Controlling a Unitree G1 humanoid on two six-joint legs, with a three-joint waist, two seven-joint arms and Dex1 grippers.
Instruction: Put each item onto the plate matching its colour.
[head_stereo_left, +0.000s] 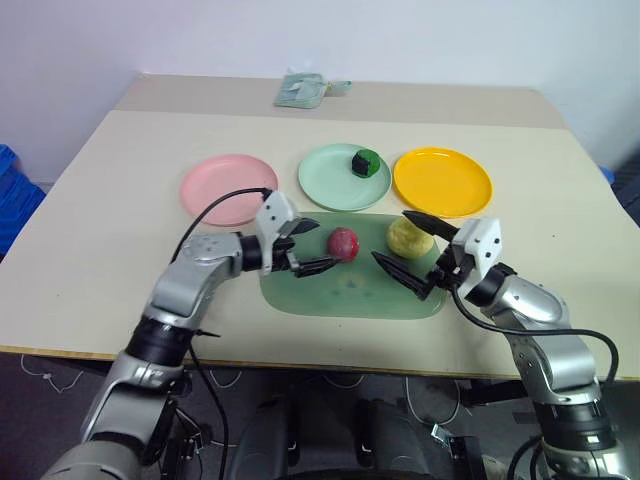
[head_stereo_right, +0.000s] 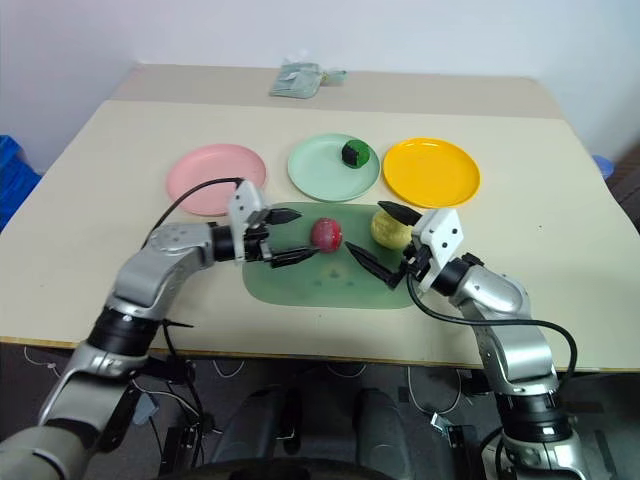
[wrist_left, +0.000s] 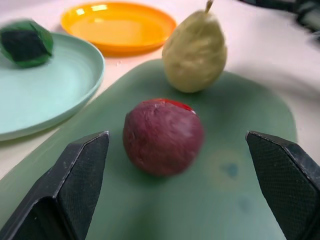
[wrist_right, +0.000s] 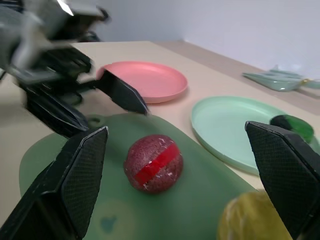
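meanwhile, on the beige table (head_stereo_left: 90, 250), the red ball (head_stereo_left: 342, 243) and the pale yellow pear (head_stereo_left: 410, 237) sit on the green tray (head_stereo_left: 350, 295), well inside its rim. the left gripper (head_stereo_left: 312, 247), jaws wide open, faces the ball from one side; the right gripper (head_stereo_left: 412, 252), also wide open and empty, flanks the pear. behind the tray lie the pink plate (head_stereo_left: 228, 189) and orange plate (head_stereo_left: 442, 181), both bare, and the mint plate (head_stereo_left: 343, 176) carrying the dark green fruit (head_stereo_left: 366, 162). a crumpled wrapper (head_stereo_left: 305, 90) rests near the far edge.

Green tray (head_stereo_left: 300, 296) on table (head_stereo_left: 90, 250); pouch (head_stereo_left: 303, 90) far edge.
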